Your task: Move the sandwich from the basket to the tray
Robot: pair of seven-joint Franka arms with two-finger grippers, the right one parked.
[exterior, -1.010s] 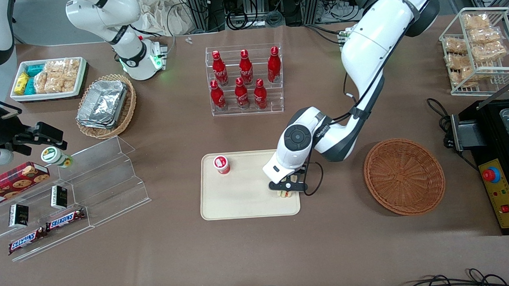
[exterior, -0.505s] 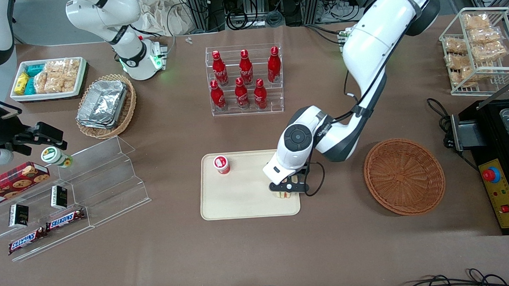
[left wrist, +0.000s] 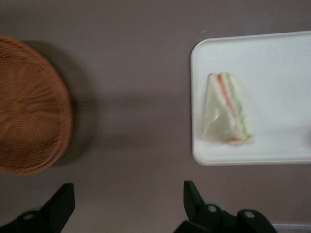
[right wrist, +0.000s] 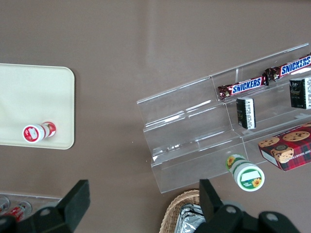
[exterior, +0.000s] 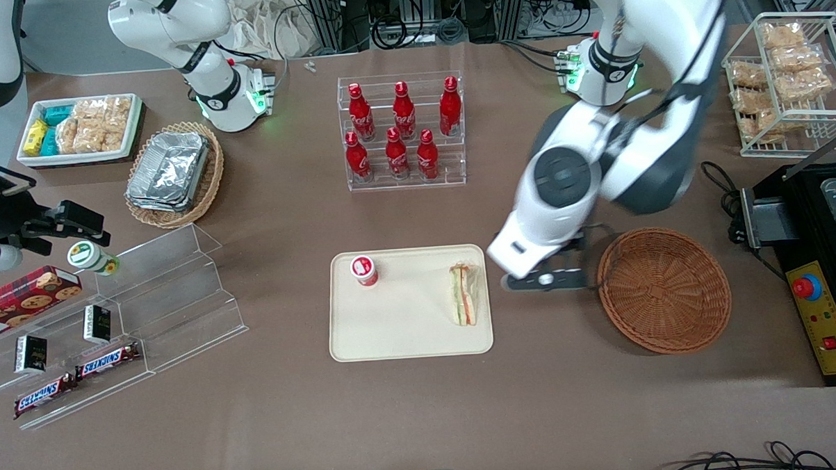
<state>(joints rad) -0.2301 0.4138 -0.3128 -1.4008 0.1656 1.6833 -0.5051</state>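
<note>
The wedge sandwich (exterior: 464, 294) (left wrist: 226, 109) lies flat on the cream tray (exterior: 400, 333) (left wrist: 272, 53), close to the tray edge nearest the basket. The reddish-brown round basket (exterior: 663, 289) (left wrist: 26, 107) holds nothing. My gripper (exterior: 545, 280) (left wrist: 127, 204) hangs open over bare table between the tray and the basket, with nothing between its fingers (left wrist: 193, 196).
A small red-and-white cup (exterior: 364, 269) stands on the tray's corner toward the parked arm. A clear rack of red bottles (exterior: 402, 131) stands farther from the front camera. A black control box (exterior: 819, 276) sits beside the basket; a wire rack of snacks (exterior: 781, 76) is farther back.
My gripper let go of the sandwich on the tray, rose and moved off toward the basket. The sandwich now lies uncovered on the tray.
</note>
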